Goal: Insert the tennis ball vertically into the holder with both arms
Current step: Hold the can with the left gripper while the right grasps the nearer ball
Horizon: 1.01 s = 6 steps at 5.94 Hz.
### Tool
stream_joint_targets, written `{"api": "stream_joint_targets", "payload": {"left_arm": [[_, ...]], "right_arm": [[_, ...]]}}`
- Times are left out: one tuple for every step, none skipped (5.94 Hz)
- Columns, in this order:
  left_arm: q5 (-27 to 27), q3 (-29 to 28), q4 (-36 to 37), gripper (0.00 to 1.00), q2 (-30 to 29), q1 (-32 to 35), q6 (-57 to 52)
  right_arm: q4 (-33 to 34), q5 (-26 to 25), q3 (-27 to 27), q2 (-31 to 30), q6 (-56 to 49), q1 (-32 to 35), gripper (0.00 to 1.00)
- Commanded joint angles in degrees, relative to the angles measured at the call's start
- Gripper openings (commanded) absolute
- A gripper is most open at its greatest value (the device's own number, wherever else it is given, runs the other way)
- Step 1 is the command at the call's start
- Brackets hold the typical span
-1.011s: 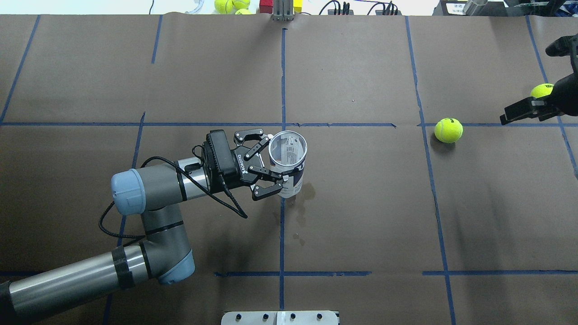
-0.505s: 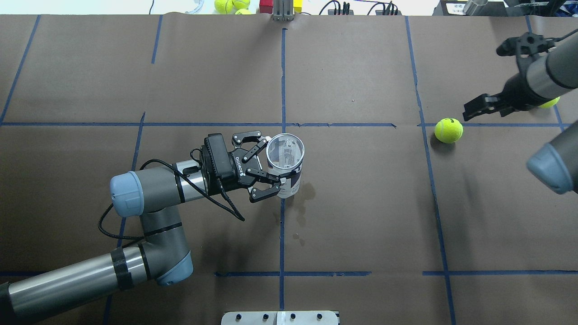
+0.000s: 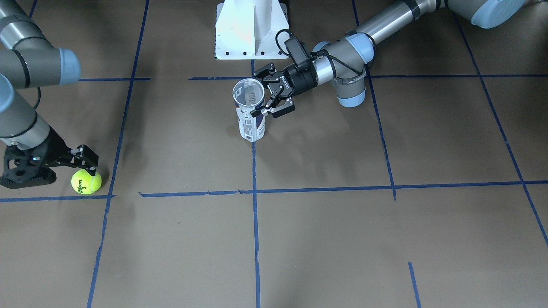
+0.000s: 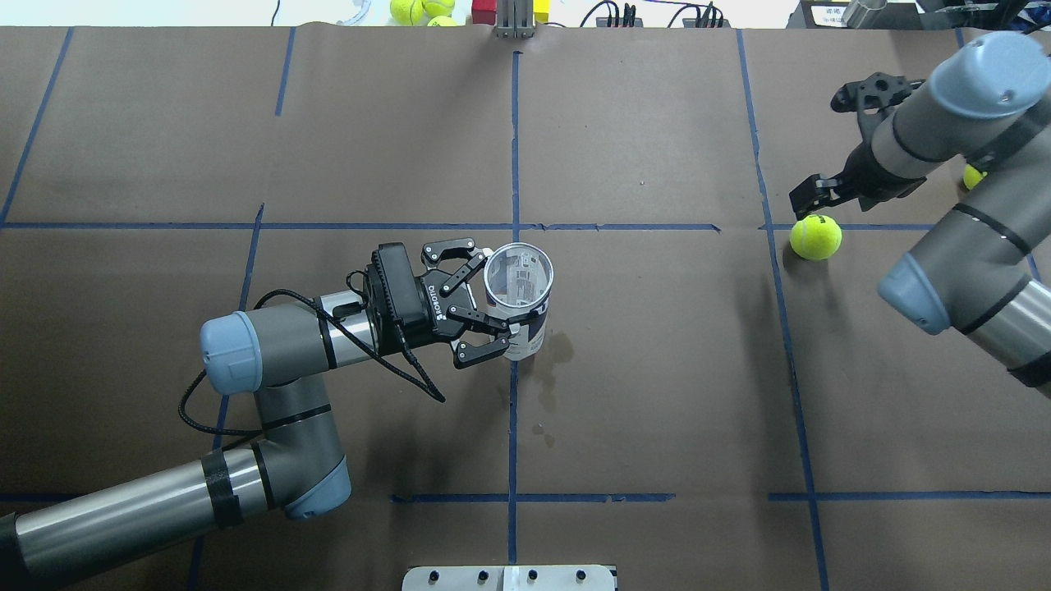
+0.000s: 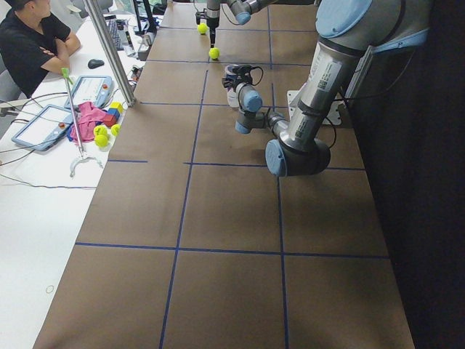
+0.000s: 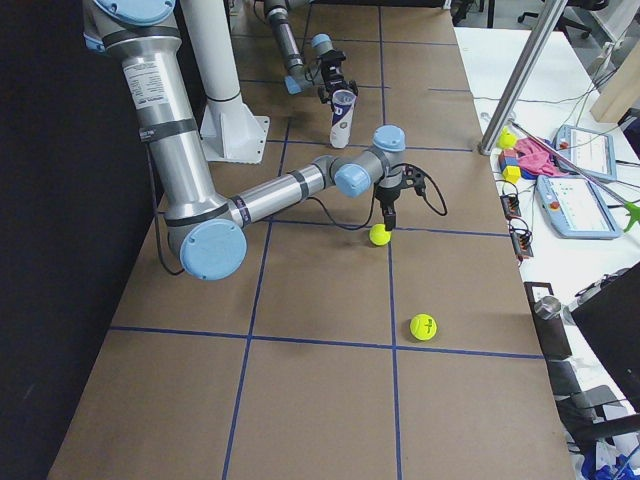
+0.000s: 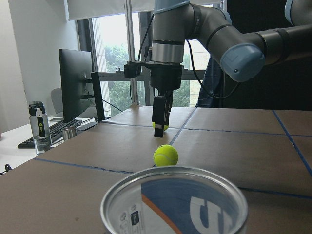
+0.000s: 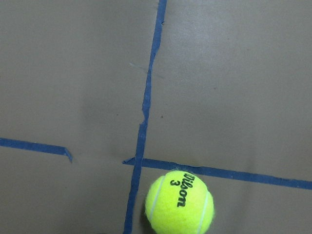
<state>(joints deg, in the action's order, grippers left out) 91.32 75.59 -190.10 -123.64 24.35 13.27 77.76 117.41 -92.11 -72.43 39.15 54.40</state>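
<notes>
The holder (image 4: 530, 332), a clear can with a navy and white label, stands upright and open-topped near the table's middle (image 3: 250, 117). Its rim fills the bottom of the left wrist view (image 7: 175, 204). My left gripper (image 4: 493, 304) reaches in level from the left and is part open around the holder. The tennis ball (image 4: 815, 237) lies on the table at the right, with "Wilson 3" showing in the right wrist view (image 8: 179, 202). My right gripper (image 4: 809, 195) points down, just above and beyond the ball (image 3: 86, 181). Its fingers look open and empty.
A second tennis ball (image 4: 974, 175) lies further right, partly behind my right arm. Several balls and coloured blocks (image 4: 427, 10) sit past the table's far edge. The white pedestal (image 3: 251, 30) stands at the near edge. Blue tape lines cross the brown table.
My right arm has swept in from the right edge to just over the tennis ball. My left gripper has stayed part open around the holder and nudged it slightly left.
</notes>
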Motion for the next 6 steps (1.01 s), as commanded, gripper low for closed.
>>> {"api": "stream_joint_targets", "payload": {"left_arm": [[0.00,-0.01,0.08,0.71,-0.03,0.00,0.00],[0.00,-0.01,0.17,0.71,-0.03,0.00,0.00],[0.00,0.08,0.09,0.72,-0.20,0.00,0.00],[0.00,0.08,0.08,0.72,-0.03,0.00,0.09],[0.00,0.08,0.08,0.72,-0.03,0.00,0.09],[0.00,0.08,0.00,0.72,-0.03,0.00,0.09]], "right_arm": [[0.02,-4.44,4.03,1.42,-0.04,-4.01,0.99],[0.02,-5.43,4.74,1.51,-0.39,-4.21,0.99],[0.02,-5.52,5.35,1.42,-0.48,-4.91,0.99],[0.02,-5.70,5.36,1.42,-0.39,-5.09,0.79],[0.02,-5.79,5.36,1.51,-0.48,-4.92,0.21],[0.02,-5.70,5.19,1.51,-0.57,-4.74,0.00]]}}
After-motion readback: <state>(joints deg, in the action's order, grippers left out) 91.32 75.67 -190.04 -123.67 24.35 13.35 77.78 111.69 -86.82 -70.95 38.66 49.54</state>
